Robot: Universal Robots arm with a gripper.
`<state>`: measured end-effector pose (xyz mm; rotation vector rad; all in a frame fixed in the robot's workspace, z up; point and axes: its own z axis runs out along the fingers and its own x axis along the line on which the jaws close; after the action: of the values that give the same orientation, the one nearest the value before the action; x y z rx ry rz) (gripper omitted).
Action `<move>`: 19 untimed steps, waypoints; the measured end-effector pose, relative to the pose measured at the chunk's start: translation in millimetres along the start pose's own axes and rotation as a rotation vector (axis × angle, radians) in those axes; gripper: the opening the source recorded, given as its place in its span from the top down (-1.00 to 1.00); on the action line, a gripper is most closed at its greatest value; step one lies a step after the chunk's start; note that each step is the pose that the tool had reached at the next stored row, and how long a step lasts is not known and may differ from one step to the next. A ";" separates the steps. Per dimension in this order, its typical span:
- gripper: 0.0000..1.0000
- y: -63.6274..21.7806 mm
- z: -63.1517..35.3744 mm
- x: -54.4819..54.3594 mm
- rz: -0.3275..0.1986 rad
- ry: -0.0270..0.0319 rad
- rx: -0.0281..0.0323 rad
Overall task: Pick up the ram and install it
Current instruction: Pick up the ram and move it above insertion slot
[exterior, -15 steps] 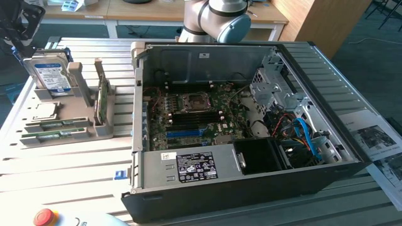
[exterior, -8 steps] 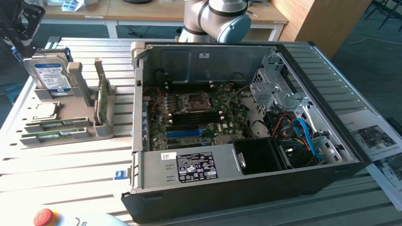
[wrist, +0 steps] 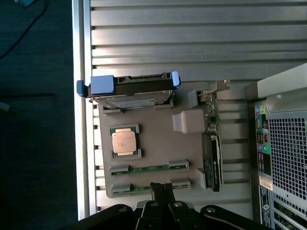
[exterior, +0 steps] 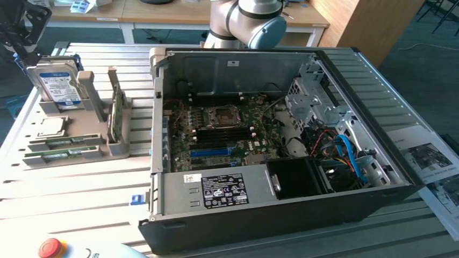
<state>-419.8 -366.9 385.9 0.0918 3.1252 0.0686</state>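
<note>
Two ram sticks, thin green boards, lie on edge in the slots of a grey holder [exterior: 118, 149] at the exterior view's left: one ram stick [exterior: 63, 142] [wrist: 148, 168] and a second ram stick [exterior: 61, 156] [wrist: 136, 188] beside it. My gripper [wrist: 162, 188] is shut and holds nothing. It hangs well above the holder, its tips lining up with the outer stick in the wrist view. The open computer case [exterior: 237, 64] lies to the right of the holder, its motherboard [exterior: 251, 115] and dark memory slots [exterior: 215, 140] exposed.
On the holder also stand a silver hard drive [exterior: 57, 80] [wrist: 132, 88], an upright expansion card [exterior: 115, 113] [wrist: 213, 143] and a square processor chip [exterior: 51, 126] [wrist: 124, 141]. A red stop button [exterior: 51, 247] sits at the front left. Papers [exterior: 430, 156] lie right of the case.
</note>
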 end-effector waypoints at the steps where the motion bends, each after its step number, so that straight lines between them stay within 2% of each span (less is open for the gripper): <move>1: 0.80 0.0 0.1 0.1 -0.007 0.0002 -0.0002; 19: 0.80 -0.1 0.0 0.9 -0.203 0.0089 -0.0025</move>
<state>-420.7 -366.9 385.8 -0.2254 3.1228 0.0704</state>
